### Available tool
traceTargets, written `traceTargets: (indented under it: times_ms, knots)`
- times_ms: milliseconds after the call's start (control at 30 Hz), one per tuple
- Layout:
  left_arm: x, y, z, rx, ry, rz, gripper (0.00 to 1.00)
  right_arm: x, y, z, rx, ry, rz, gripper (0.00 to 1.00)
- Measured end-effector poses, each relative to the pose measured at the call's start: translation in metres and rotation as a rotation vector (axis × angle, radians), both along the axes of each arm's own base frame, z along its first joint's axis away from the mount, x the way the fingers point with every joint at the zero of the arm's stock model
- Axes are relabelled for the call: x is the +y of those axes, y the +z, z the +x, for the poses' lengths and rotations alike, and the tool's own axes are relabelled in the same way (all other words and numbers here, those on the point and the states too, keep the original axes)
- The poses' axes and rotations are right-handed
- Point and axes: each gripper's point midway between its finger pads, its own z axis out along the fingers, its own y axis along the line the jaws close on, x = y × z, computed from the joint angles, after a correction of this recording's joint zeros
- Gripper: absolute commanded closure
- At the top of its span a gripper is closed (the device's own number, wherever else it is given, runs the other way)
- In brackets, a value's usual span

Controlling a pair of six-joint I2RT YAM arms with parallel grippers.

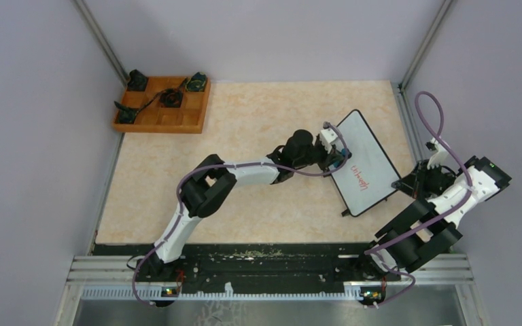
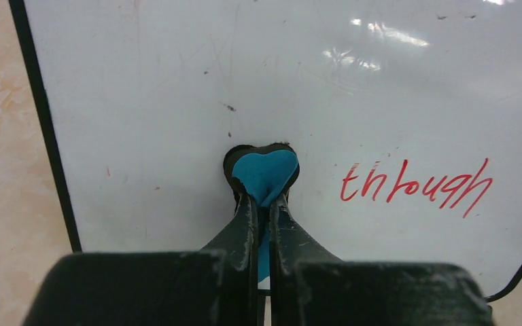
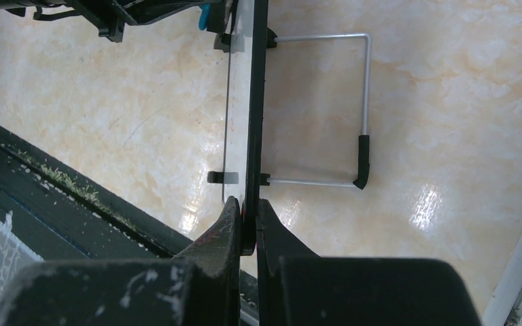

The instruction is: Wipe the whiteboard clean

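Note:
The whiteboard (image 1: 363,161) stands tilted at the right of the table, white with a thin black frame and the red word "through" (image 2: 416,185) on it. My left gripper (image 1: 338,157) is shut on the small blue eraser (image 2: 265,174), whose tip rests against the board face left of the writing. My right gripper (image 3: 246,207) is shut on the board's black edge (image 3: 253,122), seen edge-on in the right wrist view. The right gripper itself (image 1: 414,182) sits at the board's right edge in the top view.
A wooden tray (image 1: 164,104) with several dark parts sits at the far left corner. A wire stand (image 3: 360,109) with a black foot juts from the board's back. Grey walls close the sides; a black rail (image 1: 265,258) runs along the near edge.

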Motion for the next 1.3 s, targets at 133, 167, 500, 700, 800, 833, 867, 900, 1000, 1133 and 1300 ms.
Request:
traceTargets:
  times_ms: [133,167,500,700,800,833,867,900,1000,1133,1300]
  knots:
    - [-0.004,0.006,-0.009,-0.004,-0.022,-0.009,0.99,0.0,0.0,-0.001,-0.001,0.001,-0.014,1.0]
    - [-0.005,0.006,-0.009,-0.004,-0.023,-0.009,0.99,0.001,0.0,-0.001,-0.005,0.001,-0.019,1.0]
    - [-0.012,0.01,-0.028,-0.003,-0.053,-0.013,0.99,0.003,0.003,-0.005,-0.016,0.002,-0.054,1.0]
    - [-0.023,0.012,-0.049,-0.006,-0.089,-0.022,0.99,0.001,0.001,-0.004,-0.014,0.001,-0.058,1.0]
    - [-0.026,0.012,-0.056,-0.004,-0.099,-0.024,0.99,0.0,0.001,-0.004,-0.014,0.001,-0.061,1.0]
    - [-0.027,0.012,-0.058,-0.003,-0.102,-0.024,0.99,0.0,0.0,-0.004,-0.014,0.001,-0.062,1.0]
    - [-0.027,0.013,-0.059,0.0,-0.104,-0.025,0.99,0.0,0.0,-0.004,-0.014,0.001,-0.063,1.0]
    - [-0.028,0.013,-0.061,0.002,-0.107,-0.026,0.99,0.0,0.0,-0.004,-0.014,0.001,-0.063,1.0]
    - [-0.031,0.013,-0.068,0.01,-0.116,-0.03,0.99,-0.001,0.0,-0.004,-0.012,0.001,-0.061,1.0]
    - [-0.038,0.015,-0.086,0.013,-0.145,-0.034,0.99,-0.002,-0.001,-0.003,-0.013,0.001,-0.058,1.0]
    - [-0.05,0.019,-0.117,0.014,-0.197,-0.039,0.99,-0.002,-0.001,-0.002,-0.014,0.002,-0.059,1.0]
